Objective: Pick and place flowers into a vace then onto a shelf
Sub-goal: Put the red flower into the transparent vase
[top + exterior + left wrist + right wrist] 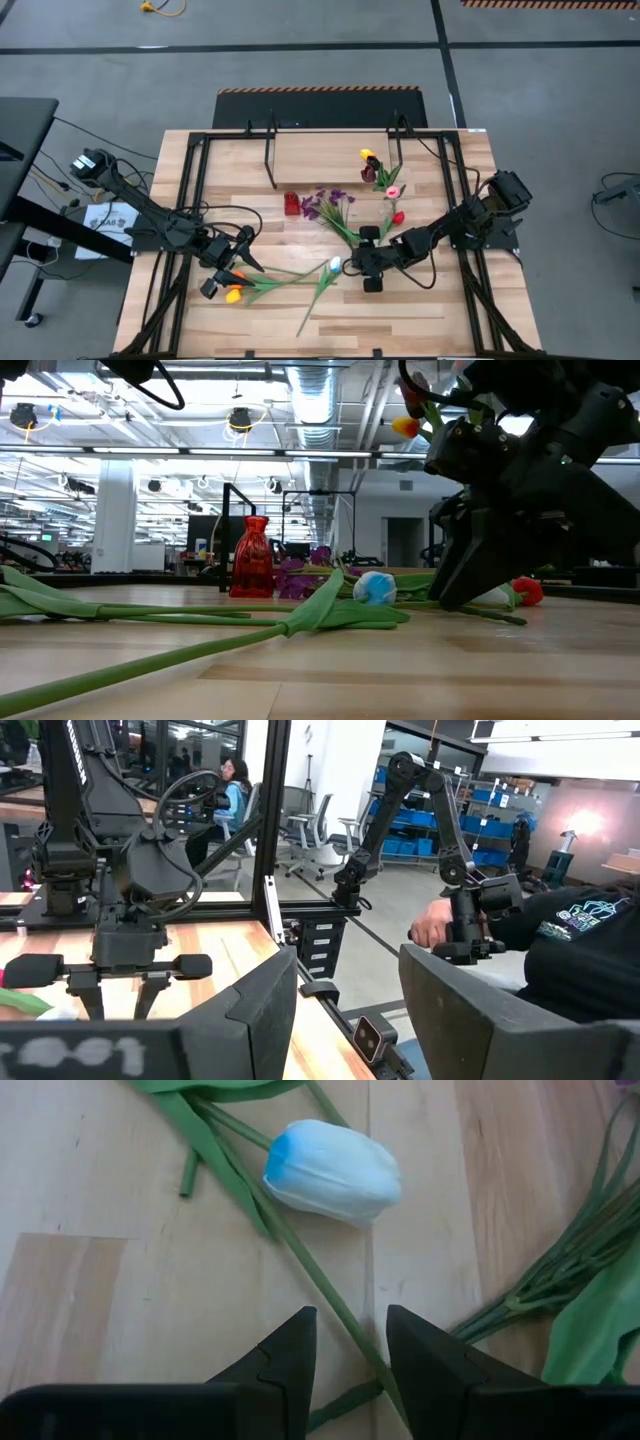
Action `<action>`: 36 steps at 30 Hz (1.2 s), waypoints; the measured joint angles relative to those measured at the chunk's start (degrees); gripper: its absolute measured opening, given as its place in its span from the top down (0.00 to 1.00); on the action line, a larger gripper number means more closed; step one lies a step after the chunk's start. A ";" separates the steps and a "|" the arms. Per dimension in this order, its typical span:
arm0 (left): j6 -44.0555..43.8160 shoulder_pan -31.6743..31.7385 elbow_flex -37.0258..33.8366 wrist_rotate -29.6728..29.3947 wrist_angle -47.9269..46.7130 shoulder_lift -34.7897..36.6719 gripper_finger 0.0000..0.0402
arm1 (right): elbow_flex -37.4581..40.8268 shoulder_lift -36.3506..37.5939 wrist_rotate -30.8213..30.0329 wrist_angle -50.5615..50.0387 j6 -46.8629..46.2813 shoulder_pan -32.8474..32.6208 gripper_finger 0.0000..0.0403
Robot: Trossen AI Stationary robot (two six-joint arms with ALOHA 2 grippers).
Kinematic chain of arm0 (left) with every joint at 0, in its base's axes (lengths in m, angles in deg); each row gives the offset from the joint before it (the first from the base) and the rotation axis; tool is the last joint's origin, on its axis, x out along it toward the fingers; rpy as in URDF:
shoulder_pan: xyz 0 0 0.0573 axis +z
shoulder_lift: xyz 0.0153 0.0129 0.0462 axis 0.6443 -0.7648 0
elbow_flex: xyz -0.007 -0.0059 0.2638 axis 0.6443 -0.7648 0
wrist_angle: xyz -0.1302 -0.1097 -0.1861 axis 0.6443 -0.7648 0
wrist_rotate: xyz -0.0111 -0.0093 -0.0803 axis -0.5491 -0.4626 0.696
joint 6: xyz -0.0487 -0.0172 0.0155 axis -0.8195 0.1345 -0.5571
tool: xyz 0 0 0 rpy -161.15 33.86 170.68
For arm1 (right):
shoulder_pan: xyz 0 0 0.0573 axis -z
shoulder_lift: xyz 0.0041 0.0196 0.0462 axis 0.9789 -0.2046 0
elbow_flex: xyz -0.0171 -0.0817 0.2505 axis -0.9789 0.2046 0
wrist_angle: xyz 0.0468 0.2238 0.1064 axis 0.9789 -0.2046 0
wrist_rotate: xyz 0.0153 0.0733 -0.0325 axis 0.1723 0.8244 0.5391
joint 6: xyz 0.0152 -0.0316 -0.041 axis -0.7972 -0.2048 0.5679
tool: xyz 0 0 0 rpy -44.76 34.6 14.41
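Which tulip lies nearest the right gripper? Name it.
The red tulip, its stem running between the right gripper fingers; the white and orange tulips lie farther off.

A robotics lab in an open industrial hall: beyond the left gripper [345,1020] stand another dark robot arm [420,810], blue storage racks [420,825] and office chairs [315,830], with exposed ceiling ducts [310,390] and strip lights overhead.

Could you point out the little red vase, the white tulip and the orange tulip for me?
red vase [252,557]: low view, on its body.
white tulip [332,1170]: right wrist view, on the bloom's middle.
orange tulip [233,295]: high view, on the bloom.
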 joint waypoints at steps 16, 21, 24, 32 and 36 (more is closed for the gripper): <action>-0.22 0.00 0.00 0.00 0.02 0.00 0.58 | -0.39 -5.78 -0.10 3.30 0.01 0.12 0.71; -0.22 0.00 0.00 0.00 0.00 0.00 0.58 | -0.24 -5.24 0.36 3.34 -0.05 0.15 0.71; -0.21 0.00 0.00 0.02 0.00 0.00 0.58 | -0.11 -4.39 1.01 3.92 -0.01 0.20 0.71; -0.26 0.00 0.00 0.02 0.00 0.02 0.58 | 0.00 -4.01 1.18 4.85 -1.63 0.12 0.83; -0.28 0.00 0.00 0.02 0.00 0.00 0.58 | 0.00 -4.01 1.07 5.01 -1.84 0.02 0.89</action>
